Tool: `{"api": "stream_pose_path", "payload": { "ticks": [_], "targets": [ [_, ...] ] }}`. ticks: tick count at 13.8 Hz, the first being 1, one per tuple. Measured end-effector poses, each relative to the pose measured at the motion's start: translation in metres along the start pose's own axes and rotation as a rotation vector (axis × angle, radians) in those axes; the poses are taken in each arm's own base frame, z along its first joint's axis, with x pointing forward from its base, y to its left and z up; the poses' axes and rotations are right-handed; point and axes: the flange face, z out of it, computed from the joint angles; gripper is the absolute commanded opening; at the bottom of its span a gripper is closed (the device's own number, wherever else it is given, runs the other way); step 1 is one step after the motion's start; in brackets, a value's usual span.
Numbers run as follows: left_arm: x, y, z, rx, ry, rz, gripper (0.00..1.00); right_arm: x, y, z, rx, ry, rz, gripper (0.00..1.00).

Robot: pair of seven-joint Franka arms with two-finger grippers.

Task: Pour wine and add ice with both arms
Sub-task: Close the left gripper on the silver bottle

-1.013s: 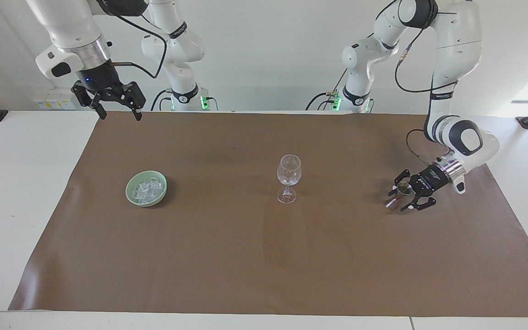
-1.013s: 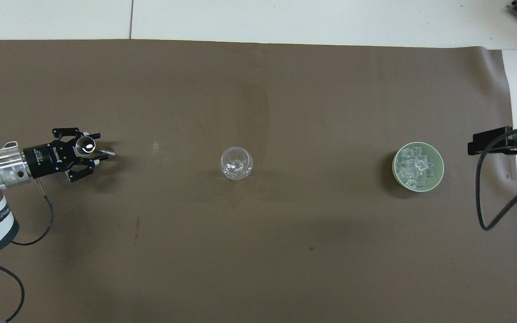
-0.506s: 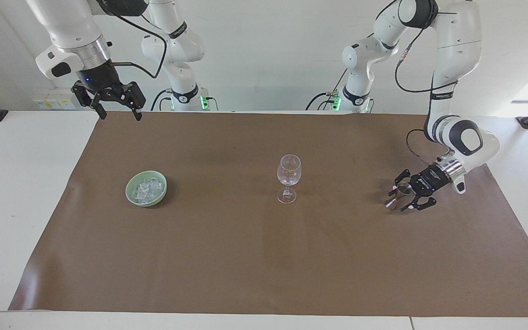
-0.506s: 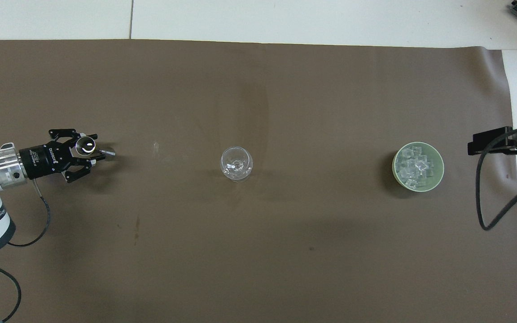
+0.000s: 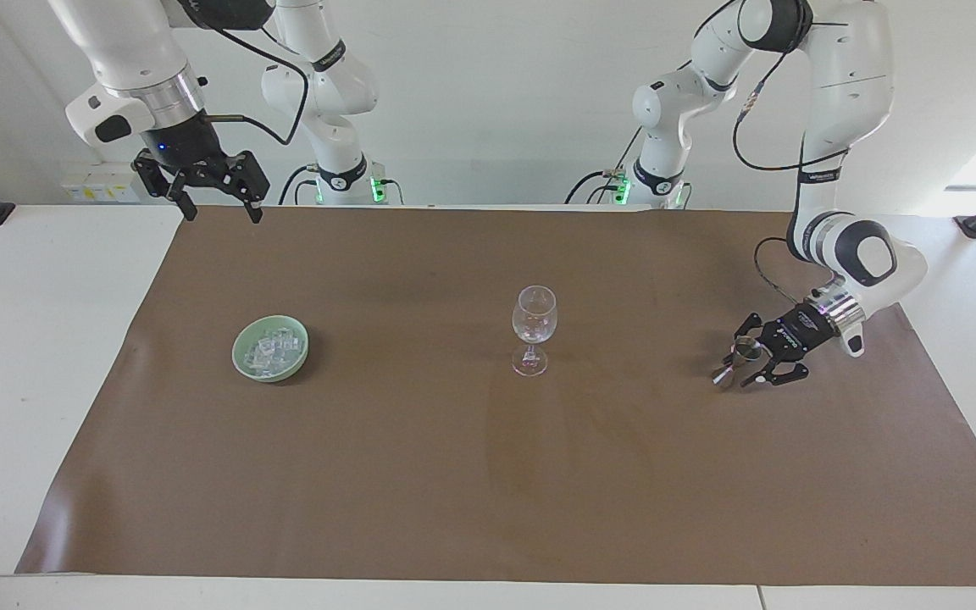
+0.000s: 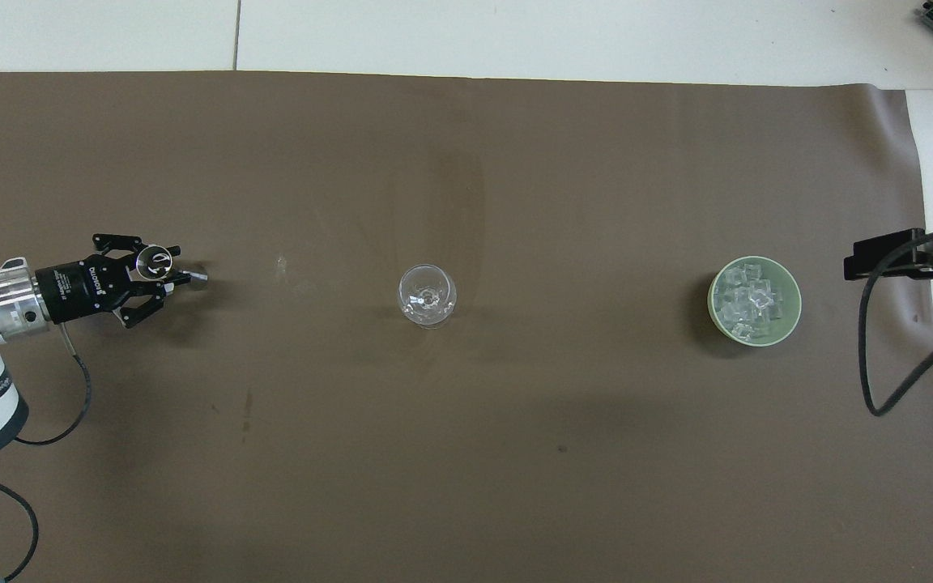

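A clear stemmed glass [image 5: 534, 318] [image 6: 427, 295] stands empty mid-mat. The ice [image 5: 272, 352] [image 6: 750, 304] fills a pale green bowl [image 5: 238, 347] [image 6: 709, 301] toward the right arm's end. Toward the left arm's end stands a small metal cup [image 5: 745, 345] [image 6: 155, 261]. My left gripper [image 5: 738, 366] [image 6: 175, 279] lies low and level around it. Whether it grips the cup does not show. My right gripper [image 5: 221, 212] hangs open and empty, high over the mat's end on its own side. No wine shows, and the cup's contents cannot be made out.
A brown mat [image 5: 420, 474] covers most of the white table. A black cable [image 6: 867, 364] loops from the right arm over the mat's edge beside the bowl. The left arm's cable [image 6: 70, 389] loops in the air near its wrist.
The left hand has shifted slightly toward its own end of the table, and its black frame looks narrower around the cup. The cup, glass, bowl and right arm have not moved.
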Motion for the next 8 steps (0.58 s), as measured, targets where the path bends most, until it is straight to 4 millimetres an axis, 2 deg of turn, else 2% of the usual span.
{"api": "stream_pose_path", "payload": {
  "ticks": [4,5,6,8],
  "targets": [
    [-0.0003,-0.0001,0.0004,0.001,-0.001,0.001,0.21,0.0,0.0,0.0,0.0,0.0,0.0,1.0],
    [-0.0003,-0.0001,0.0004,0.001,-0.001,0.001,0.13,0.0,0.0,0.0,0.0,0.0,0.0,1.0],
    [-0.0008,0.0001,0.0003,0.0,-0.001,0.002,0.01,0.0,0.0,0.0,0.0,0.0,0.0,1.0],
    [-0.0008,0.0001,0.0003,0.001,-0.002,0.002,0.0,0.0,0.0,0.0,0.0,0.0,0.0,1.0]
  ]
}}
